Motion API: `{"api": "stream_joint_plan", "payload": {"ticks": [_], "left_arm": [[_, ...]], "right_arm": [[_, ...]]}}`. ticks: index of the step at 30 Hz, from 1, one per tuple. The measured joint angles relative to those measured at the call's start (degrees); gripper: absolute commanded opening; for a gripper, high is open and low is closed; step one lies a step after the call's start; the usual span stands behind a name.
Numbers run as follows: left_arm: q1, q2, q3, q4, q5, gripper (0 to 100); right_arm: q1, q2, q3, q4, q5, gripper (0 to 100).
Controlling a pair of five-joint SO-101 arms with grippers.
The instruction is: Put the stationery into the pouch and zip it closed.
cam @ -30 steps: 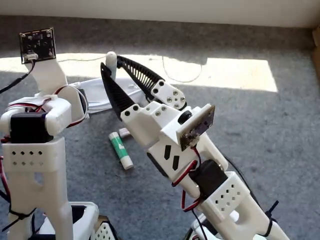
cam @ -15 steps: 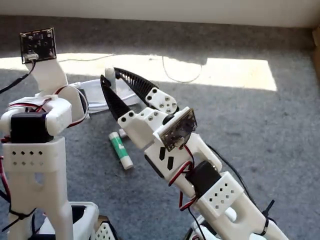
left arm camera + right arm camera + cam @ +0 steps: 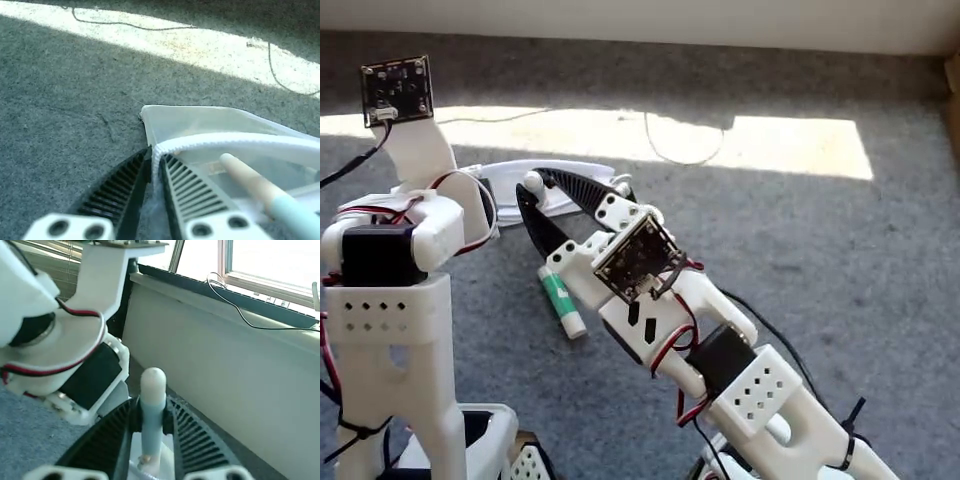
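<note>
Pinching the rim of the translucent pouch (image 3: 200, 120) in the clenched left pincer (image 3: 154, 156), on the grey bench (image 3: 840, 260). Grasping a pale pen (image 3: 151, 390) between the fingers of the right pincer (image 3: 151, 412), tip poking out at the pouch's mouth. Leaving a green glue stick (image 3: 560, 300) lying on the bench just beside the right arm, outside the pouch.
</note>
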Motion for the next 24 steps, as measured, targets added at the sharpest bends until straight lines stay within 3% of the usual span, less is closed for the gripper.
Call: {"api": "stream_joint_plan", "payload": {"ticks": [4,14,24], "left_arm": [[0.18,0.0,0.09,0.0,0.0,1],[0.0,0.0,0.09,0.0,0.0,1],[-2.99,0.0,0.09,0.0,0.0,1]], "right_arm": [[0.0,0.0,0.0,3.25,0.0,13.3],[0.0,0.0,-0.35,7.65,0.0,13.9],[0.0,0.0,-17.76,32.0,-7.47,13.9]]}}
